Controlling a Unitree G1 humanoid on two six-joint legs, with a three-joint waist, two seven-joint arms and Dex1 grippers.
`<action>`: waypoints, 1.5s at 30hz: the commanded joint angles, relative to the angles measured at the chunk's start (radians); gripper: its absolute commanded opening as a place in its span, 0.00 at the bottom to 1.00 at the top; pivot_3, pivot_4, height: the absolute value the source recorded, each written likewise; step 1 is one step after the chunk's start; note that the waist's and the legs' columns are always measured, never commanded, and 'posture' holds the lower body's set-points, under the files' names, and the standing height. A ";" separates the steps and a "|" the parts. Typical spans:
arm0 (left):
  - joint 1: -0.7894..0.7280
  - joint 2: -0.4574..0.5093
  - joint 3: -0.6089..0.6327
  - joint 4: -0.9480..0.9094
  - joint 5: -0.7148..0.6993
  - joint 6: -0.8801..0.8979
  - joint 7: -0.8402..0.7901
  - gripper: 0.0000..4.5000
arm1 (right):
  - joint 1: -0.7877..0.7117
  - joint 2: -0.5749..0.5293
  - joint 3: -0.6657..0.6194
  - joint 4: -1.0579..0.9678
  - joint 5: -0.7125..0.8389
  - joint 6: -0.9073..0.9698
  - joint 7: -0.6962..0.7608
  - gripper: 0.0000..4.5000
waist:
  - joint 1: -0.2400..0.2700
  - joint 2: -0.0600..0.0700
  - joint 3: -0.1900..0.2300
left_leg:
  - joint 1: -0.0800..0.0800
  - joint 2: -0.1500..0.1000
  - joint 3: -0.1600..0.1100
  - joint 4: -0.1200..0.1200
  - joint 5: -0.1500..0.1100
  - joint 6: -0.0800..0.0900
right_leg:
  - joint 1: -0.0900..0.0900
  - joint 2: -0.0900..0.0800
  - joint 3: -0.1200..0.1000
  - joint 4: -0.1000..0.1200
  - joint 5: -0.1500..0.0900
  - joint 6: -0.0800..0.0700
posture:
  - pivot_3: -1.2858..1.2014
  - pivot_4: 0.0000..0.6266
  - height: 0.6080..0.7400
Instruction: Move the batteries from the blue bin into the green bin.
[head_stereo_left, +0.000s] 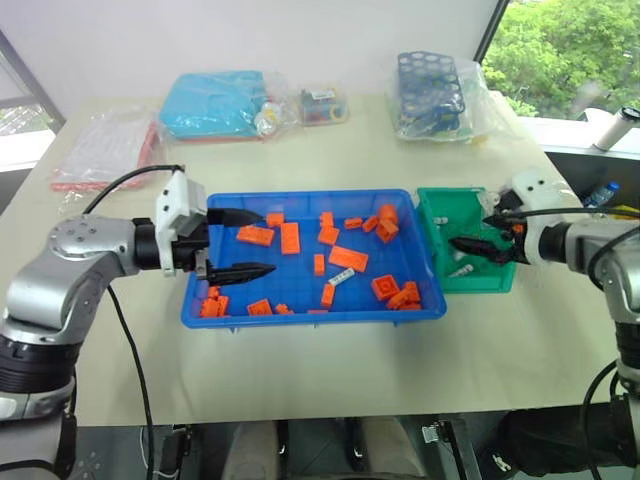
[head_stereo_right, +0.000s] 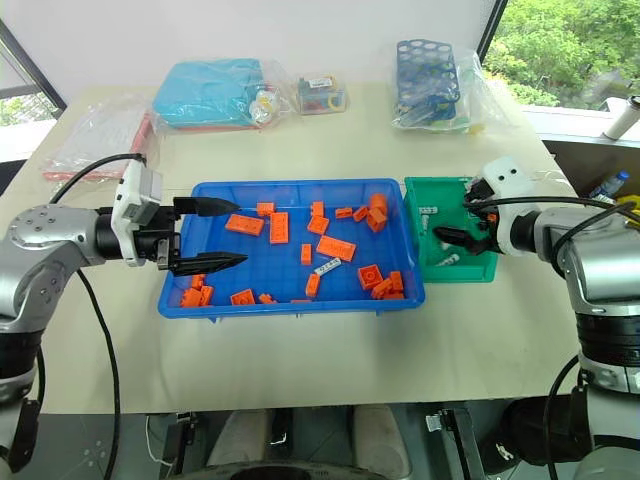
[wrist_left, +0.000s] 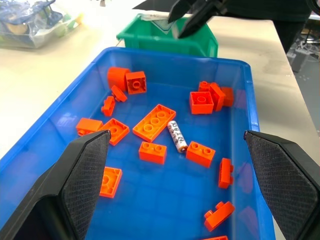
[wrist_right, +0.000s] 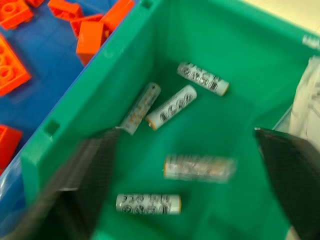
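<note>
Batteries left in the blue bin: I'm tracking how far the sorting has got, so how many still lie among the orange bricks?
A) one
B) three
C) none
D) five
A: a single battery lies among the orange bricks near the middle of the blue bin, while the other batteries already lie in the green bin.
</note>
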 joint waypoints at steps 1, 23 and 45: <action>-0.015 0.005 0.016 -0.012 -0.001 -0.015 -0.005 1.00 | -0.096 0.004 -0.002 -0.084 0.047 -0.052 0.022 1.00 | 0.001 0.000 0.000 | 0.000 0.000 0.000 0.000 0.000 0.000 | 0.000 0.000 0.000 0.000 0.000 0.000 | 0.52 0.24 1.00; 0.035 0.040 0.074 -0.082 -0.020 0.016 0.037 1.00 | -0.364 0.213 0.647 0.347 -0.284 -0.884 0.551 1.00 | 0.004 0.000 0.000 | -0.001 0.000 -0.001 0.001 0.000 0.000 | 0.000 0.000 -0.001 0.000 0.000 0.000 | 0.52 0.24 1.00; 0.039 0.054 0.105 -0.088 -0.025 0.025 0.062 1.00 | -0.280 0.305 0.633 0.456 -0.381 -1.007 0.564 0.01 | 0.005 0.000 0.000 | 0.001 0.002 -0.001 0.002 0.000 0.000 | 0.002 0.000 -0.002 0.001 0.000 0.000 | 0.52 0.24 1.00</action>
